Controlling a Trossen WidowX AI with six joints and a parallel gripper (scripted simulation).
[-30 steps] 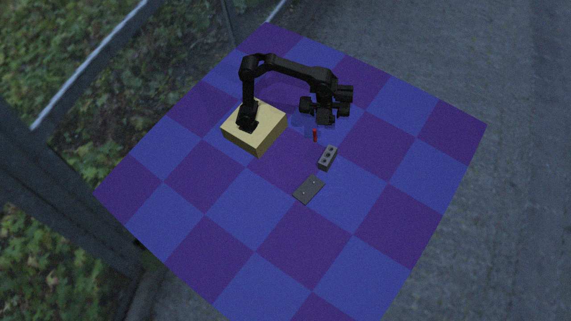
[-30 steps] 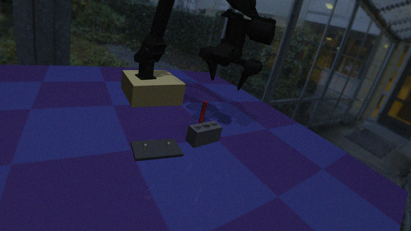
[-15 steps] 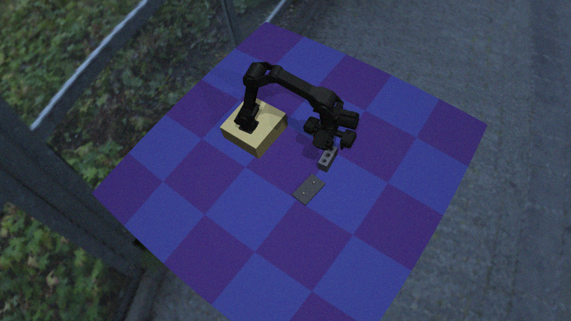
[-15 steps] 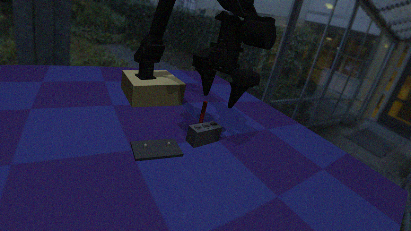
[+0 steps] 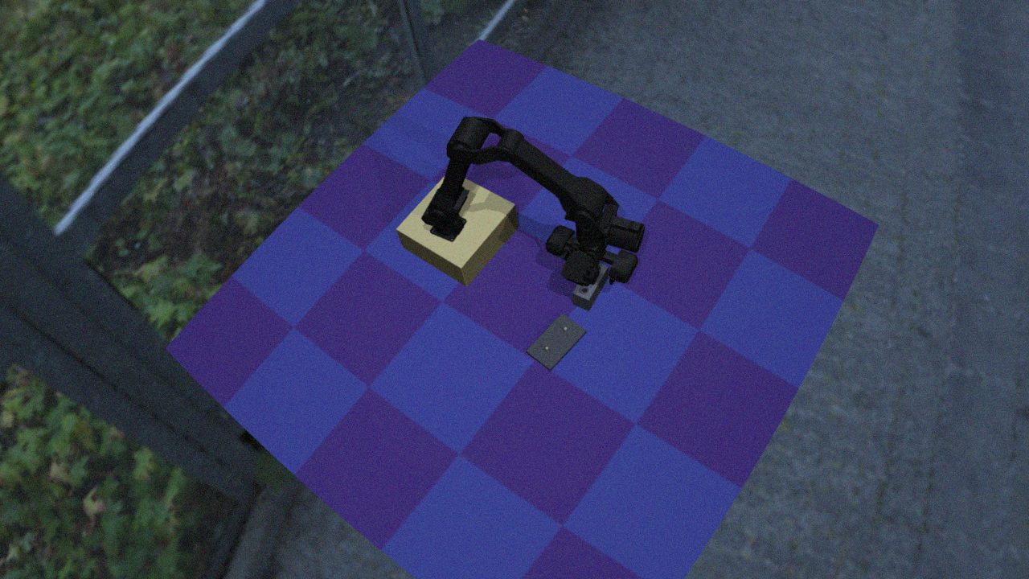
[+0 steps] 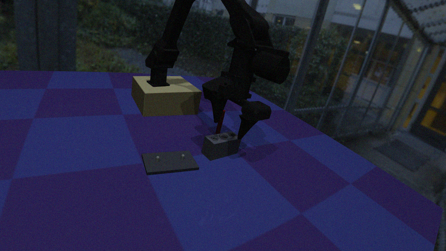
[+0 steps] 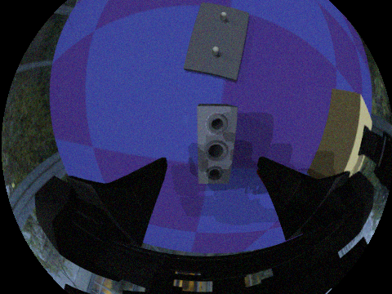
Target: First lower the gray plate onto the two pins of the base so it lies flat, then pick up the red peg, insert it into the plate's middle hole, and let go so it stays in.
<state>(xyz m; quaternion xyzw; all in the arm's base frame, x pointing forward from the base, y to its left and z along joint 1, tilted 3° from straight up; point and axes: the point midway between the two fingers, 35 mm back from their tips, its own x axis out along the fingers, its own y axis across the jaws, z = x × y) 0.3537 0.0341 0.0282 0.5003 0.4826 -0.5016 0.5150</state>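
Two colors, blue and purple, checker the tabletop [image 5: 413, 359] [image 6: 77, 203] [image 7: 135, 82]. Going left to right in the exterior view, a pale yellow block [image 5: 485, 215] [image 6: 171, 103] [image 7: 332, 135] comes first, toward the back, with the foot of the black arm [image 5: 535, 162] [image 6: 249, 28] mounted on top.

Nearer the camera, the dark gray base [image 5: 557, 338] [image 6: 169, 164] [image 7: 220, 34] lies flat on the tabletop. Its far pin [image 5: 547, 348] [image 6: 157, 157] [image 7: 223, 15] and its near pin [image 5: 564, 329] [image 6: 182, 155] [image 7: 216, 50], counted from the plate, both stick up bare and pale.

Next along is the gray plate [image 5: 589, 295] [image 6: 221, 150] [image 7: 204, 136], a thick bar with three round holes in its upper face. It sits on the tabletop near the base and apart from it, not on the pins. Just behind it stands the red peg [image 6: 220, 122], on end and outside the middle hole; the top view hides it behind the arm.

The gripper [image 5: 595, 277] [image 6: 228, 130] [image 7: 214, 162] points down at the plate's end farther from the base. Its fingers are spread wide, with nothing clamped. One fingertip appears close to the peg and the other close to the plate's end; whether either touches, I cannot tell.
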